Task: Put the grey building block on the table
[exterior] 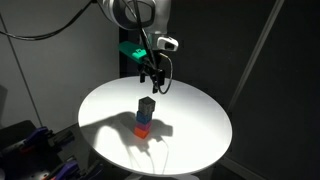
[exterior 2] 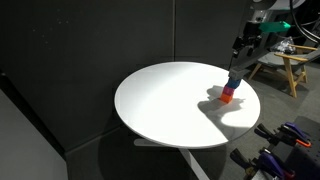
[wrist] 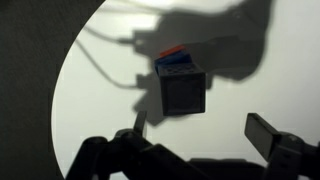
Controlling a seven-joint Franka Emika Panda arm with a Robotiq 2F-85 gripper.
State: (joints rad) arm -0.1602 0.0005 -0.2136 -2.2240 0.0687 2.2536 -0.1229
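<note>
Grey building block (wrist: 183,95) tops stack (exterior: 145,124) on table (exterior: 205,115); end effector (wrist: 200,128) spread above

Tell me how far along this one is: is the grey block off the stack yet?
Done: nothing yet. The grey building block sits atop the blue block and the red-orange block. In hand: the gripper hangs open above the stack, and the wrist view shows its spread fingers clear of the block. Left: descend, close, lift it and set it on the bare table.
</note>
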